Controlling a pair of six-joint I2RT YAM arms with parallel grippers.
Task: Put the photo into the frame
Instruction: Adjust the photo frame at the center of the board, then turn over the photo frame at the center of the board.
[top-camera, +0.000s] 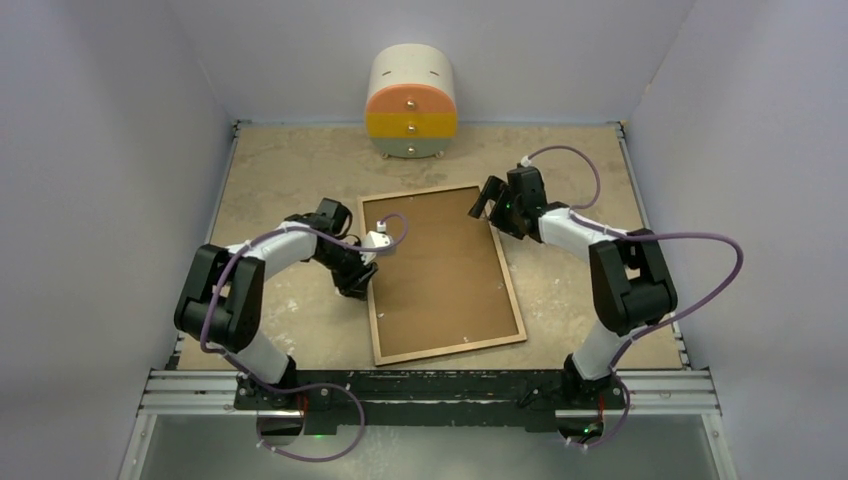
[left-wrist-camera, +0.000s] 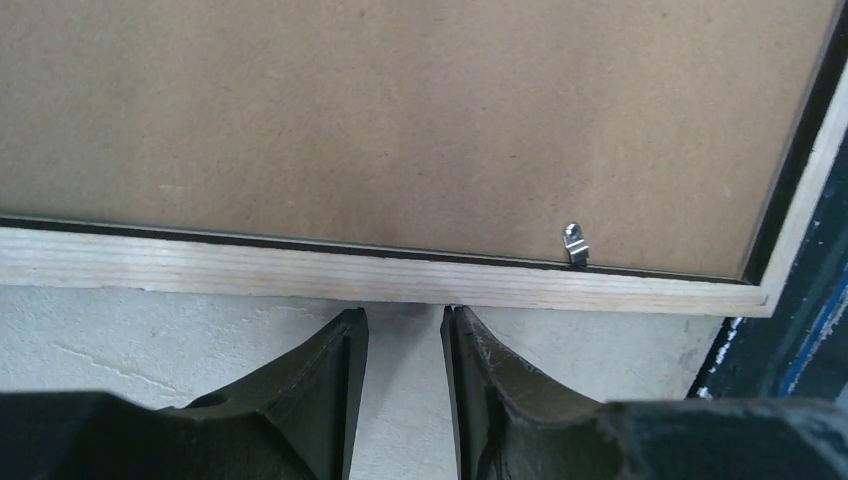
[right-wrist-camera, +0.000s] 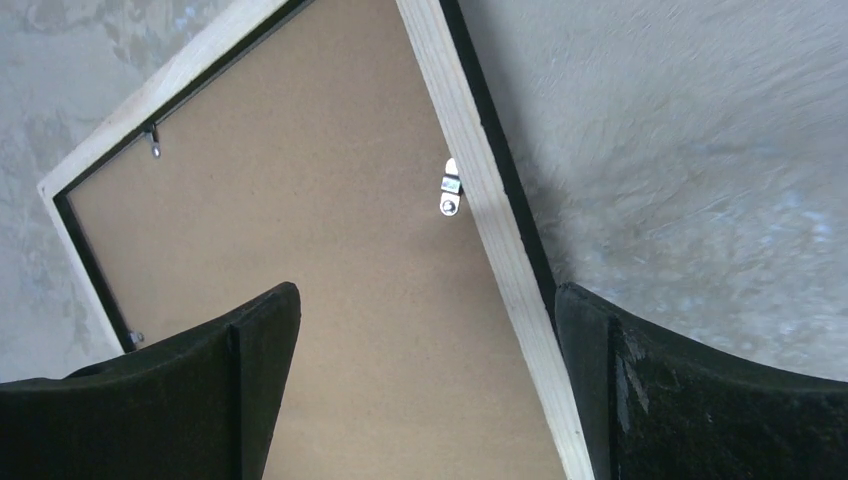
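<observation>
Nearest, the left pincer (left-wrist-camera: 405, 312) sits low on the desk (top-camera: 300, 170), its fingers drawn to a narrow slit and pinching nothing. Its tips are just beside the frame's (left-wrist-camera: 300, 270) pale wooden rim, probably to reach a metal tab (left-wrist-camera: 575, 243). The frame lies face down with the brown backing board (left-wrist-camera: 400, 120) seated in it. Farther off, the right pincer (right-wrist-camera: 428, 295) hovers spread wide over the far right corner, likely to steady it. The photo shows nowhere; whether it lies under the board I cannot tell.
</observation>
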